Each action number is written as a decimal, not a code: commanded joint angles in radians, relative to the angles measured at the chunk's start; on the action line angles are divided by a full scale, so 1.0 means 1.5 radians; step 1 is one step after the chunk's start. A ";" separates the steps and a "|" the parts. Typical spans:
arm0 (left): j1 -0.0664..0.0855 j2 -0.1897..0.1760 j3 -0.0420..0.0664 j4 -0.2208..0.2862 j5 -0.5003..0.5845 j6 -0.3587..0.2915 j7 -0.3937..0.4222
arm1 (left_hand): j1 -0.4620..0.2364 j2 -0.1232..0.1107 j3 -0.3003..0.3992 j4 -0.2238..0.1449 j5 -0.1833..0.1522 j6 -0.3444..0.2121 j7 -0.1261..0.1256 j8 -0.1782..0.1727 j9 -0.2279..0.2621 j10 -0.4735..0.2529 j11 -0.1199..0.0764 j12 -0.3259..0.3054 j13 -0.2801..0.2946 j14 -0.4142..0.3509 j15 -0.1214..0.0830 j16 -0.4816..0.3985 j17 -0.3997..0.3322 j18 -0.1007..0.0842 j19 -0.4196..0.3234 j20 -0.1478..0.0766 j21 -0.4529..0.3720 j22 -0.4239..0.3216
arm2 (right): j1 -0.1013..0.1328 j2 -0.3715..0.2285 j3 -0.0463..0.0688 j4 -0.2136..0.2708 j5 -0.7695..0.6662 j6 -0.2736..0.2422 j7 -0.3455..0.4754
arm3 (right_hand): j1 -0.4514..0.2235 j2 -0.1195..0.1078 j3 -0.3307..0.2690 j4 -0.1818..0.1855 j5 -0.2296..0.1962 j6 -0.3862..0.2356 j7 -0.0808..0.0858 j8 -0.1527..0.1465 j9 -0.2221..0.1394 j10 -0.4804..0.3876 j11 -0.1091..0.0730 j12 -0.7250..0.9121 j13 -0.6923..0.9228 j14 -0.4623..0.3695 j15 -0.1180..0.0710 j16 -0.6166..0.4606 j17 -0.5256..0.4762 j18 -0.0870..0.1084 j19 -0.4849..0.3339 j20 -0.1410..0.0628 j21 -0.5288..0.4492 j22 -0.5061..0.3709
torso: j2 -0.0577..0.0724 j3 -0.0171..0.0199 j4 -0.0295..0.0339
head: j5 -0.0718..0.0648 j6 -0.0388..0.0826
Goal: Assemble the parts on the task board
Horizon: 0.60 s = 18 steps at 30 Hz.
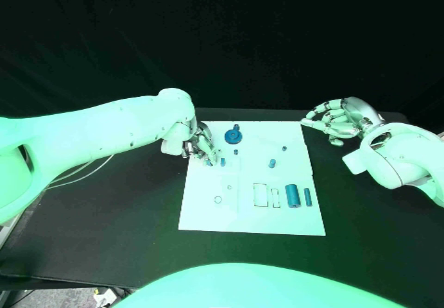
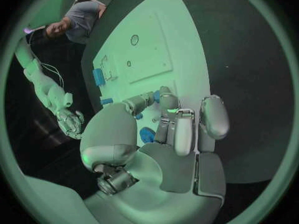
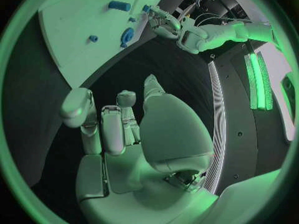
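The white task board [image 1: 249,212] lies mid-table. My left hand [image 1: 194,144] hovers over its far left corner and pinches a small blue part [image 2: 157,96] between thumb and a finger, just above the board. A round blue part [image 1: 235,135] stands beside that hand. Small blue pieces [image 1: 272,163] lie mid-board, and two blue cylinders [image 1: 291,195] rest near the right edge. My right hand [image 1: 337,120] is off the board's far right corner over the black table, fingers apart and holding nothing. The right wrist view shows the board [image 3: 69,50], the round part [image 3: 127,36] and the left hand [image 3: 165,25].
The black table [image 1: 111,218] surrounds the board with free room on both sides. Outlined recesses [image 1: 262,192] mark the board's middle, and a small ring [image 1: 217,199] lies near its left edge. Cables [image 1: 79,173] trail at the table's left edge.
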State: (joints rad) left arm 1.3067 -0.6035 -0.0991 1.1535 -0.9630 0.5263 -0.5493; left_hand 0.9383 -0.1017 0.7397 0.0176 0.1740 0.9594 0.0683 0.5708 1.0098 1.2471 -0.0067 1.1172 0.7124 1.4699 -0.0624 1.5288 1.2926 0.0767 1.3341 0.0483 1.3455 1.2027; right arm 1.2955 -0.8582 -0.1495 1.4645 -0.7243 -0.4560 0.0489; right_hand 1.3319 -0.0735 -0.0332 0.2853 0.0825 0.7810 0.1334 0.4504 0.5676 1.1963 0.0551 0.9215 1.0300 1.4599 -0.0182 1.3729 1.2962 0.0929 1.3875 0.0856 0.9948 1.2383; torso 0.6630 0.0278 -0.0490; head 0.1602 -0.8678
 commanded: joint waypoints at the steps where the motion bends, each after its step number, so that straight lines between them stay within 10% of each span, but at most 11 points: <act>1: -0.005 0.003 -0.003 0.003 0.003 0.017 0.000 | 0.058 0.039 0.085 -0.034 0.009 -0.025 -0.005 -0.025 0.017 -0.001 -0.003 -0.005 -0.005 0.052 -0.001 0.000 0.140 0.008 -0.009 -0.001 -0.009 -0.008 | -0.001 0.001 0.000 0.000 0.000 0.002 0.002 | -0.004 0.023 -0.023 0.001 -0.006 0.002 -0.002 -0.009 0.010 -0.006 -0.004 -0.002 -0.004 0.031 -0.005 -0.007 0.018 0.010 0.002 -0.005 -0.016 -0.003 | 0.000 0.0001 -0.0002 | 0.000 0.000; 18: -0.005 0.011 -0.003 -0.007 -0.009 0.032 0.000 | 0.066 0.042 0.088 -0.035 -0.022 -0.028 -0.002 -0.024 0.021 0.001 -0.001 -0.003 -0.002 0.052 0.001 0.000 0.140 0.008 -0.009 0.001 -0.009 -0.006 | -0.001 0.002 0.000 0.000 0.000 0.003 0.002 | -0.004 0.024 -0.025 0.001 -0.006 0.002 -0.002 -0.010 0.011 -0.006 -0.005 -0.002 -0.005 0.031 -0.005 -0.007 0.019 0.010 0.003 -0.005 -0.016 -0.003 | 0.000 0.0001 0.0000 | 0.000 -0.001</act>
State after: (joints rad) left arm 1.3073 -0.5910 -0.0983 1.1454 -0.9724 0.5744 -0.5485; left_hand 0.9520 -0.1038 0.7328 0.0107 0.1334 0.9541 0.0735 0.5696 1.0043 1.2529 -0.0008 1.1173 0.7125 1.4700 -0.0622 1.5288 1.2926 0.0767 1.3340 0.0484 1.3455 1.2027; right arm 1.2949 -0.8559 -0.1495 1.4637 -0.7242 -0.4543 0.0491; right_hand 1.3319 -0.0735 -0.0332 0.2854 0.0825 0.7810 0.1334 0.4504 0.5677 1.1963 0.0551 0.9215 1.0289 1.4599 -0.0182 1.3729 1.2962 0.0929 1.3875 0.0856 0.9805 1.2383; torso 0.6631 0.0280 -0.0488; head 0.1596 -0.8691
